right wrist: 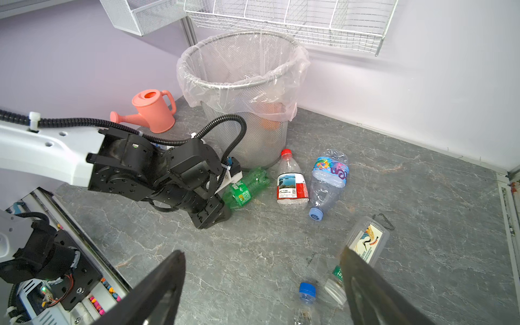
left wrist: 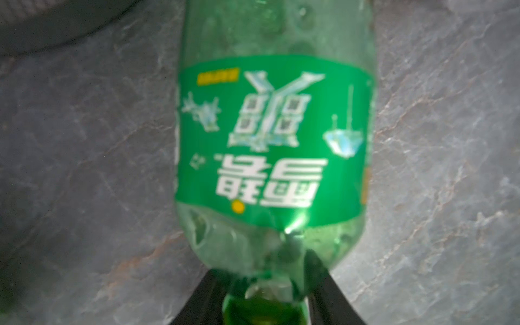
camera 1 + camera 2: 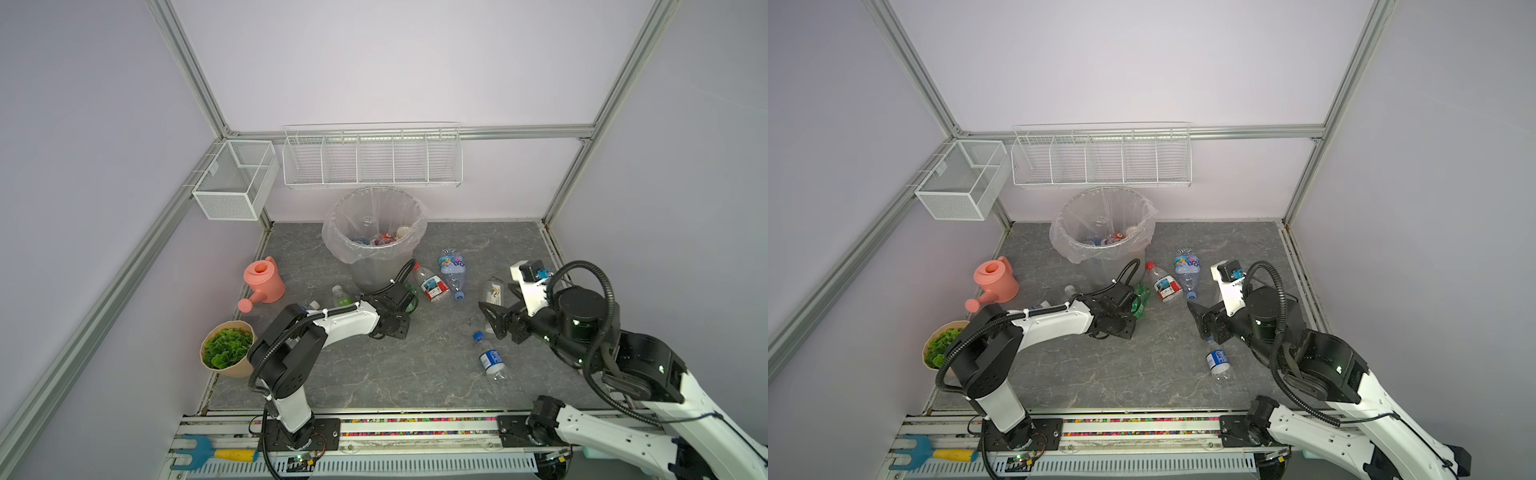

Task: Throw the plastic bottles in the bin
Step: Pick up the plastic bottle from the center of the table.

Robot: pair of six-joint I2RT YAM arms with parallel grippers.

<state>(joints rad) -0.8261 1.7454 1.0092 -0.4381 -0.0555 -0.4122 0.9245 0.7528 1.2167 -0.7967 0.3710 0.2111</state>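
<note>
My left tool pinches the crushed green plastic bottle by the neck, low on the grey marbled bench just in front of the bag-lined grey mesh bin at the back edge, probably for a short lift; right tool spread, empty.

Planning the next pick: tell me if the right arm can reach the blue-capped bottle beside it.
Probably yes: the right gripper is open but well above the blue-capped bottle, nothing lies between them, and the left arm is off by the bin.
</note>
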